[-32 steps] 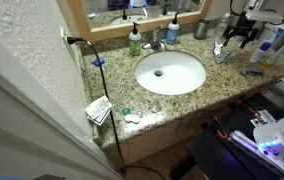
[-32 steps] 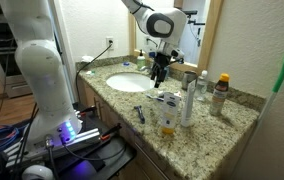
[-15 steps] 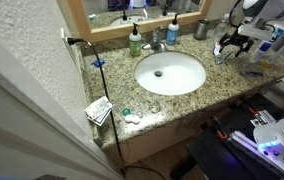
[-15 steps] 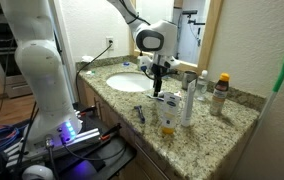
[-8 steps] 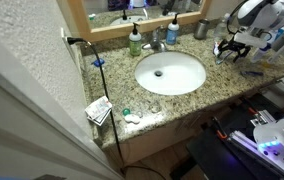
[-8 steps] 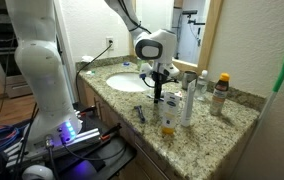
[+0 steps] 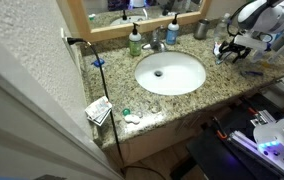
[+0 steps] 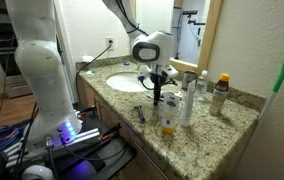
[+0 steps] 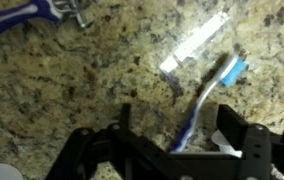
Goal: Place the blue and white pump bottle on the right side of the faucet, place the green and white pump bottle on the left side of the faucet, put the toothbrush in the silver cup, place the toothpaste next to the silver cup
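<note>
Step in hand: pick up toothbrush for the silver cup.

End effector (image 9: 174,120) low over the granite tabletop (image 9: 62,85), beside the basin. Fingers apart, nothing clamped.

Toothbrush (image 9: 212,90) lies flat on the tabletop, directly under the end effector. Its handle end sits in the gap between the two fingers. The head points away, toward the upper right of the wrist view. Long axis runs on a diagonal, so it crosses the closing line at a slant, not square.

A pale strip (image 9: 197,45) lies just beside the brush head, roughly parallel to it. Possibly the toothpaste; wrist view too blurred to say.

A blue handled item (image 9: 27,14) lies well apart, at the edge of the wrist view.

Silver cup (image 7: 201,30) stands upright at the back of the tabletop near the mirror, between the faucet (image 7: 157,41) and the end effector.

Judgement: closing here should catch the handle near its end; the brush may swing head-down once lifted
</note>
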